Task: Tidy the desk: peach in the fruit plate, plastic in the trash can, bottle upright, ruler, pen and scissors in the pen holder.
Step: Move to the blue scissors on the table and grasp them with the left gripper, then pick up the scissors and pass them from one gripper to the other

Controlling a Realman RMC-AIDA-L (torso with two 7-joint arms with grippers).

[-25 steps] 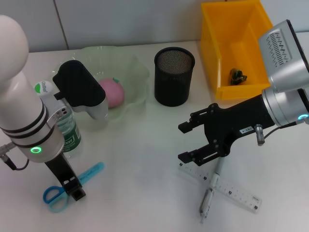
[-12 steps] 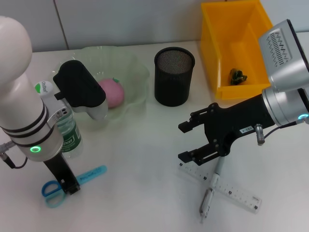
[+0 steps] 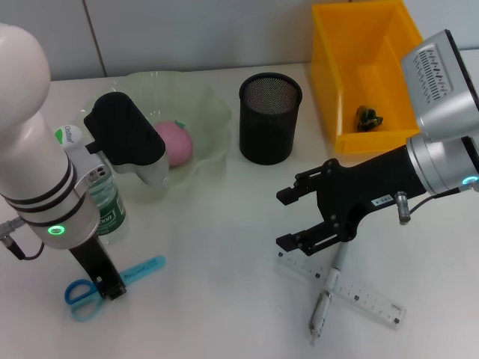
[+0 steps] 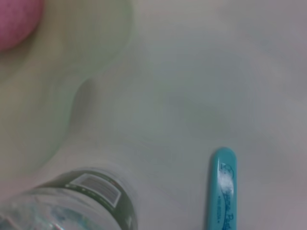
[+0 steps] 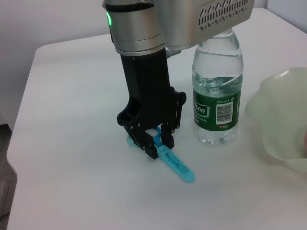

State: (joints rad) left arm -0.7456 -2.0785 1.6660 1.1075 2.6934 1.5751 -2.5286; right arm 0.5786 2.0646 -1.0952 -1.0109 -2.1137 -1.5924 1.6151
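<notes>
Down at the lower left of the head view, the left gripper [image 3: 111, 288] stood over the blue scissors [image 3: 112, 281], fingers closed around them on the table [image 3: 217, 247]. Above it, the upright bottle [image 5: 217, 91] wore a green barcode label, lettering ending in "bon". At right, the right gripper [image 3: 288, 219] hung open above the ruler [image 3: 359, 298] and pen [image 3: 327, 295].

We are recording a white bench [image 3: 224, 247]. We are noting light-blue scissors [image 3: 112, 283], a pink peach [image 3: 174, 143] in a pale translucent-green fruit plate [image 3: 213, 123], a black mesh pen holder [image 3: 269, 117], and an orange-yellow trash can [image 3: 359, 71]. The clear bottle [image 5: 217, 93] is showing a green label with white lettering and a barcode. The ruler [image 3: 359, 298] is clear with black markings; the pen [image 3: 326, 295] is silver-grey.
</notes>
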